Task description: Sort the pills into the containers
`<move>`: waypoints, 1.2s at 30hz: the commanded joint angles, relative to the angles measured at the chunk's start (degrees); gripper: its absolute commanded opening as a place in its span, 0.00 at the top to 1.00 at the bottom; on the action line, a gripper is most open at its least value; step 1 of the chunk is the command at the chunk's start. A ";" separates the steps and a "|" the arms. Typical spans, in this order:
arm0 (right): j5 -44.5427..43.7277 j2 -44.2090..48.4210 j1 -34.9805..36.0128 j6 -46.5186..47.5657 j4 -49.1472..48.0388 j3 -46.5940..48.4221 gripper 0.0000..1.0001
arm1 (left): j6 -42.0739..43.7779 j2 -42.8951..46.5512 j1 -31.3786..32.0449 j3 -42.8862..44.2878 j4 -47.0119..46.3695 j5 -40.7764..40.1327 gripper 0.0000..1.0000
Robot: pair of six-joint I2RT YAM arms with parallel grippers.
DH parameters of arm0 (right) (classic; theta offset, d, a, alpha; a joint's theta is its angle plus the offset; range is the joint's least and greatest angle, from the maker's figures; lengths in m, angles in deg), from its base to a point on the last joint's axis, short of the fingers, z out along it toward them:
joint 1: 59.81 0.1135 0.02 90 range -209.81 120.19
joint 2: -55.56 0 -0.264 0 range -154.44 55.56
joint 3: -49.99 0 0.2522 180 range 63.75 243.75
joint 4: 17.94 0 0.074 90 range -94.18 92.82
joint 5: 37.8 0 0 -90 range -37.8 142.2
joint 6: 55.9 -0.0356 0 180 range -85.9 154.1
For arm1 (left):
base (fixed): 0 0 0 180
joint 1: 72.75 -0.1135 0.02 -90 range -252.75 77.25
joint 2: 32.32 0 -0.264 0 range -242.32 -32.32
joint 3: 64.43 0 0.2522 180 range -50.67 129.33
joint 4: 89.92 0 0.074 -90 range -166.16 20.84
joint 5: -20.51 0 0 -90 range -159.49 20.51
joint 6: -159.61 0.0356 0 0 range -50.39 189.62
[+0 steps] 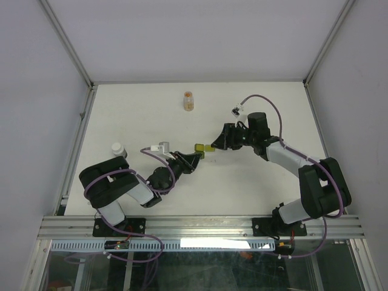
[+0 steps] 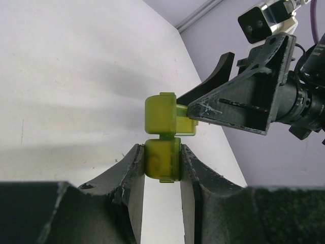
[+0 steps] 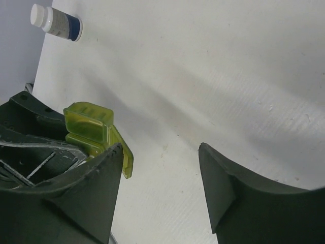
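The container is a small olive-green translucent box (image 1: 200, 150). My left gripper (image 1: 193, 159) is shut on its near compartment, held well above the table. In the left wrist view my left gripper (image 2: 161, 151) clamps the box (image 2: 162, 114) on both sides, and a lid flap stands open to the right. My right gripper (image 1: 214, 146) is open, and one of its fingers (image 2: 231, 104) rests against that flap. In the right wrist view my right gripper (image 3: 160, 150) is wide open, with the box (image 3: 89, 124) at its left finger. The pills fill a small clear bottle (image 1: 189, 100) at the far middle of the table.
A white-capped vial (image 1: 118, 149) stands at the left beside the left arm, and it also shows in the right wrist view (image 3: 56, 21). White walls enclose the table (image 1: 254, 188) on the left, right and far sides.
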 commanded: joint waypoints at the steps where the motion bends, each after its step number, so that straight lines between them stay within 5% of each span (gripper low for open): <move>1: -2.52 1.03 -0.02 4.52 2.04 3.35 0.40 | -0.89 2.59 -0.20 -0.63 -7.67 2.00 1.00; 6: -0.90 0.52 0.44 6.15 2.76 3.84 0.52 | -1.90 2.72 -0.33 -0.58 -8.50 4.36 1.00; 13: -1.24 -0.62 2.72 7.45 3.66 4.83 0.53 | -6.28 -1.23 -0.67 0.88 -11.37 9.04 1.00; 20: 10.58 3.98 -3.56 9.11 1.16 3.47 0.38 | -7.21 -1.40 -1.09 -0.98 -12.47 5.24 1.00; 24: 10.58 5.57 -6.28 9.11 -1.42 1.89 0.38 | -9.04 -2.00 -1.59 -1.06 -13.19 5.40 1.00; 26: 23.13 4.26 -7.00 8.59 -2.71 1.47 0.28 | -9.84 -2.73 -1.69 -0.96 -14.96 6.09 1.00; 36: 27.91 -1.29 -7.28 3.49 -6.58 0.49 0.34 | -10.65 -0.41 -2.04 -1.87 -18.92 8.97 1.00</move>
